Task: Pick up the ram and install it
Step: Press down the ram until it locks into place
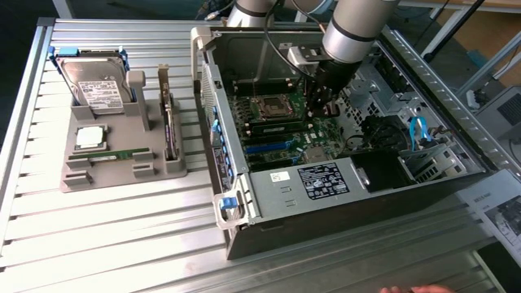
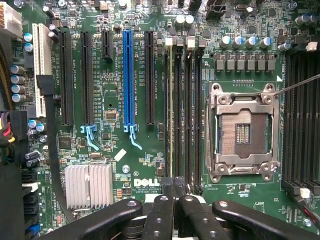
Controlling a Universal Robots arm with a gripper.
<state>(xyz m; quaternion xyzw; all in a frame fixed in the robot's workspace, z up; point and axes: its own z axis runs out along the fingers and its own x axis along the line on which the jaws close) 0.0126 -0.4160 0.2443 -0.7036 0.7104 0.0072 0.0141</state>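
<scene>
A thin green ram (image 1: 110, 155) stands on its long edge in slots of the grey holder (image 1: 122, 177) on the exterior view's left. My gripper (image 1: 320, 111) is far from it, reaching down inside the open computer case (image 1: 342, 207) over the motherboard (image 2: 110, 150). In the wrist view the gripper (image 2: 172, 192) is shut, its black fingers (image 2: 160, 215) pressed together over the end of the memory slots (image 2: 186, 115). A thin green stick edge (image 2: 171, 115) stands in one of those slots, running away from the fingertips. Whether the fingertips touch it I cannot tell.
The holder also carries a hard drive (image 1: 97, 85), a square silver processor (image 1: 89, 137) and an upright expansion card (image 1: 169, 131). An empty processor socket (image 2: 243, 131) sits beside the memory slots. A power supply (image 1: 321, 180) fills the case's near side. A person's hand (image 1: 415, 289) shows at the table's near edge.
</scene>
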